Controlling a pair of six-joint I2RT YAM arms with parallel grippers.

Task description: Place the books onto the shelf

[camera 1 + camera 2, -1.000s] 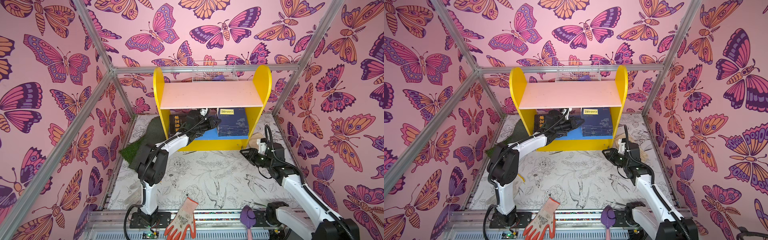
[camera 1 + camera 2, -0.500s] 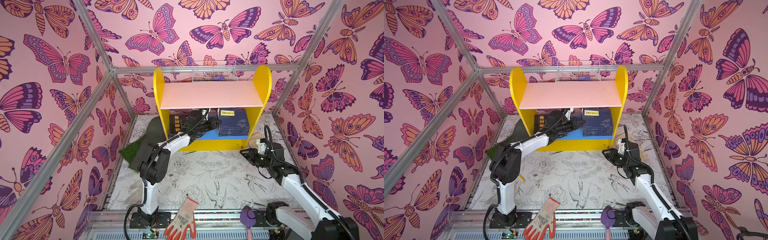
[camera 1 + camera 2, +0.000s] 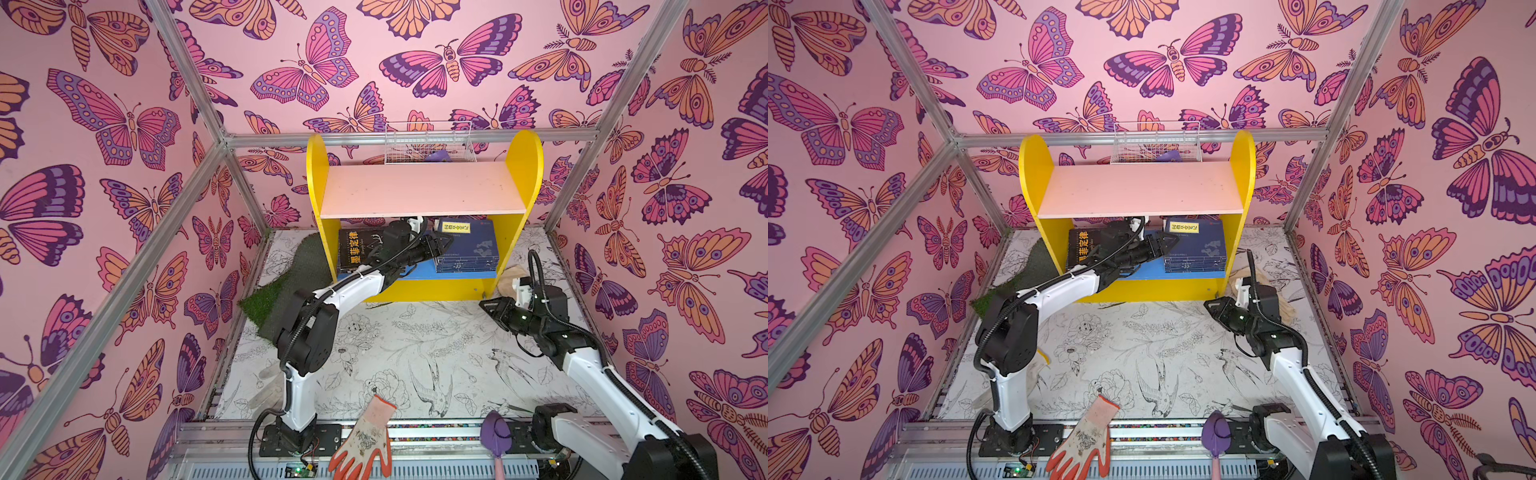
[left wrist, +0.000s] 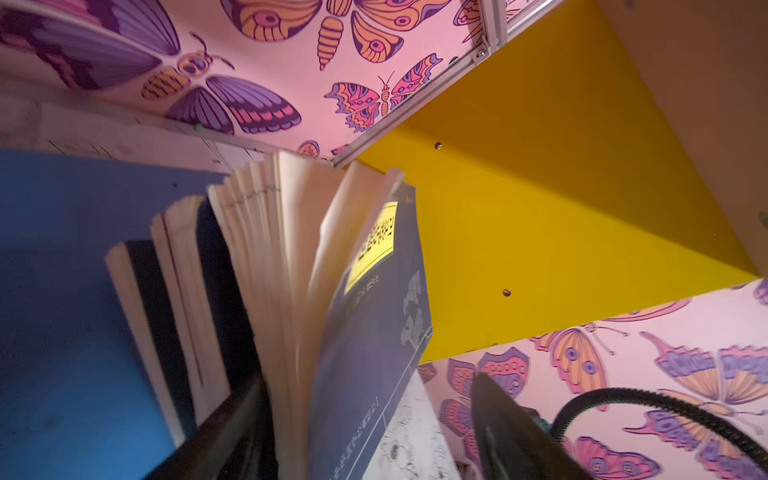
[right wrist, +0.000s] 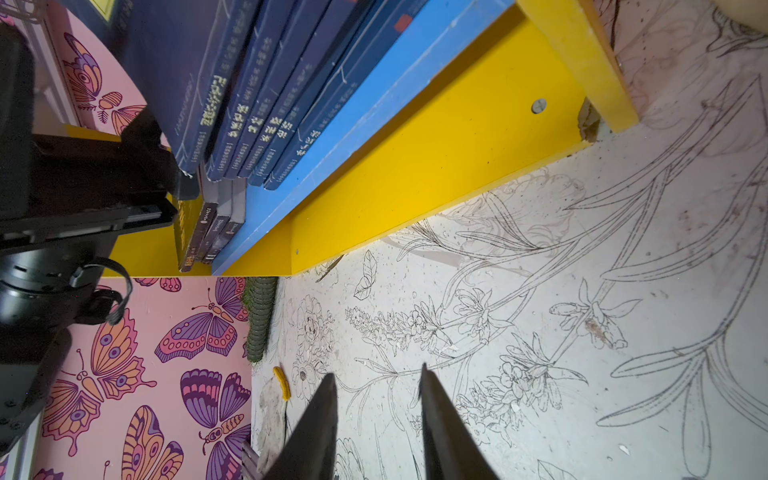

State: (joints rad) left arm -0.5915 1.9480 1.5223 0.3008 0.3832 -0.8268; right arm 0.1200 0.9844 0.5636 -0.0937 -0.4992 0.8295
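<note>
Left pincer (image 3: 441,242) stands released inside the small yellow-sided two-tier shelf (image 3: 524,166), jaws spread to either side of a navy-blue book with a yellow title label (image 3: 473,243), its pages fanning loose. It tops a pile of thin navy-blue books (image 5: 266,104) on the right of the blue lower board (image 3: 415,274); dark paperbacks with large Chinese titles (image 3: 357,249) sit at its left. Right pincer (image 5: 376,372), jaws apart, grasping nothing, hovers over the flower-printed tabletop (image 3: 415,353).
</note>
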